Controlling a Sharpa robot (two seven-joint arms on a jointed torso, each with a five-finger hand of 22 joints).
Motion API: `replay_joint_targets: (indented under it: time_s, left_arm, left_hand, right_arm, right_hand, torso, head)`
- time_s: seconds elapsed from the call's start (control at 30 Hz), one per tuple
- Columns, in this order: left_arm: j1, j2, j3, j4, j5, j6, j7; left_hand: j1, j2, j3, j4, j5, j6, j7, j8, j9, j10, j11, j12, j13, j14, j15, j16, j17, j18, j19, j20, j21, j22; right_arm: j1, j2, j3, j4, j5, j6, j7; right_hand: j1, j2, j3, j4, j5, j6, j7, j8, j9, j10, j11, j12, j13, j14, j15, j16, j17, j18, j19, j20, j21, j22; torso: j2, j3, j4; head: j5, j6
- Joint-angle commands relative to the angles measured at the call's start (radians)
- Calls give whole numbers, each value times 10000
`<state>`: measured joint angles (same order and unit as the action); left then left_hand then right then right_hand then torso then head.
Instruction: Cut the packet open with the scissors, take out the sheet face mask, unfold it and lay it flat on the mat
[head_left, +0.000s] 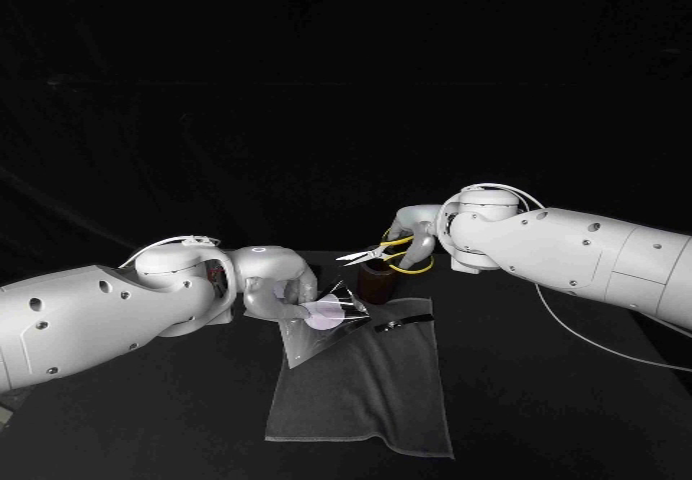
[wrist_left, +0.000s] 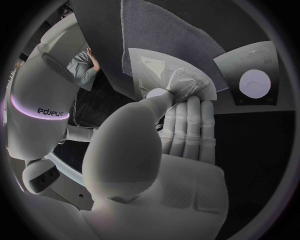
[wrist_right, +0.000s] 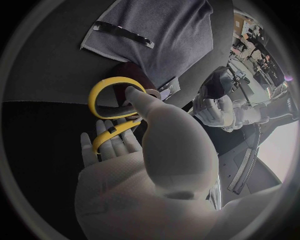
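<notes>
My left hand (head_left: 281, 292) (wrist_left: 181, 130) pinches a pale, crinkly folded sheet (wrist_left: 178, 80), apparently the face mask in clear film, between thumb and fingers above the mat's far left corner. A grey packet (head_left: 329, 313) (wrist_left: 253, 75) with a white round label sits right beside those fingers. The grey mat (head_left: 361, 390) (wrist_left: 169, 25) (wrist_right: 162, 35) stretches toward me. My right hand (head_left: 421, 235) (wrist_right: 150, 130) holds yellow-handled scissors (head_left: 378, 255) (wrist_right: 103, 92) in the air beyond the mat, blades pointing toward the left hand.
A thin black strip (head_left: 404, 322) (wrist_right: 122, 34) lies on the mat near its far right corner. A dark cup (head_left: 378, 285) stands just past the mat's far edge, under the scissors. Black table surrounds the mat.
</notes>
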<state>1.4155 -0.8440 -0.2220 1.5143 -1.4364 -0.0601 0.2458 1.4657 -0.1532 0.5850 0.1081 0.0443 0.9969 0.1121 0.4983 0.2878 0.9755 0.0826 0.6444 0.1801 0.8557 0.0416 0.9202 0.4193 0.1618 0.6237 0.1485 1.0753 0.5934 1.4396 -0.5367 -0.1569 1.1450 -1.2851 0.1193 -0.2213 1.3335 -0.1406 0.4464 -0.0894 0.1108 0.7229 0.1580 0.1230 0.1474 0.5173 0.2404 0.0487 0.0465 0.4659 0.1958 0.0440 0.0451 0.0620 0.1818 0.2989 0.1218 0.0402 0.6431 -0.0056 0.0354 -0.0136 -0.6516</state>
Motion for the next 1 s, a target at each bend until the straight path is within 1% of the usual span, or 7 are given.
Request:
replay_joint_targets:
  time_s: [0.03, 0.1, 0.13, 0.33, 0.43, 0.6, 1.0]
  left_arm:
    - [2, 13, 8, 0, 43, 137, 17]
    - [2, 13, 8, -2, 43, 141, 16]
    - [1, 14, 8, -3, 43, 142, 16]
    - [-53, 54, 7, -31, 44, 160, 5]
    - [-123, 96, 7, -57, 36, 170, -16]
    - [-285, 189, 7, -130, -95, 121, -29]
    - [-625, 586, -3, -581, -1241, 74, -390]
  left_hand:
    - [52, 43, 1100, -1062, 34, 63, 5, 50, 1264, 66, -13, 58, 14, 24, -26, -43, -11, 186, 44, 3, 28, -13]
    - [52, 43, 1100, -1062, 34, 63, 5, 50, 1264, 66, -13, 58, 14, 24, -26, -43, -11, 186, 44, 3, 28, -13]
    - [52, 43, 1100, -1062, 34, 63, 5, 50, 1264, 66, -13, 58, 14, 24, -26, -43, -11, 186, 44, 3, 28, -13]
    - [48, 38, 1100, -1060, 34, 64, 15, 30, 1309, 70, -14, 51, 24, 32, -24, -46, -13, 187, 52, 8, 29, -21]
    - [48, 38, 1100, -1060, 34, 64, 15, 30, 1309, 70, -14, 51, 24, 32, -24, -46, -13, 187, 52, 8, 29, -21]
    - [48, 39, 1100, -1059, 34, 63, 16, 27, 1315, 70, -14, 50, 26, 33, -24, -46, -13, 187, 53, 8, 30, -22]
    - [34, 14, 1086, -1059, 34, 56, 25, 12, 1333, 69, -15, 46, 30, 37, -21, -46, -12, 181, 57, 15, 32, -24]
  right_arm:
    - [-6, -13, -5, 41, -25, -57, 27]
    - [-7, -23, -5, 52, -94, -101, 14]
    - [-7, -27, -5, 55, -111, -108, 10]
    - [-7, -49, -5, 74, -144, -89, 16]
    - [-7, -60, -5, 92, -123, -91, 21]
    - [-7, -85, -5, 128, -93, -119, 20]
    - [-7, -140, -6, 171, -2, -113, -14]
  right_hand:
    - [122, 45, -151, 26, 133, -2038, 416, -690, -535, 761, -787, 66, 60, 1018, -408, 368, 226, -6, 92, -40, 127, 18]
    - [194, 23, -246, 49, 209, -2808, 293, -798, -696, 966, -853, 50, 69, 1468, -454, 404, 265, -14, 115, -42, 157, 21]
    - [195, 39, -250, 62, 204, -2724, 306, -760, -684, 1503, -848, 129, 114, 1944, -636, 493, 323, -17, 106, -41, 159, 17]
    - [216, 61, -212, 37, 202, -2212, 271, -632, -590, 1457, -937, 46, 78, 2021, -655, 446, 309, -18, 86, -40, 158, 10]
    - [204, 59, -220, 39, 192, -2195, 278, -622, -589, 1306, -929, 31, 68, 1491, -422, 251, 214, -17, 70, -40, 159, 5]
    - [194, 42, -265, 61, 193, -2210, 312, -628, -597, 983, -863, 7, 45, 865, -300, 67, 114, -17, 52, -40, 158, 0]
    - [213, 22, -357, 109, 192, -2324, 337, -661, -624, 639, -838, -10, 29, 464, -218, 14, 59, -16, 50, -40, 169, -1]
  torso:
    - [-1, 0, -2]
    - [0, 2, -1]
    - [0, 2, -1]
    - [-1, 4, -3]
    - [-2, 5, -5]
    - [-2, 2, -1]
    - [-4, 1, 11]
  head:
    - [5, -1]
    - [4, -3]
    - [4, -3]
    - [34, -15]
    - [45, -23]
    - [33, -43]
    - [65, -200]
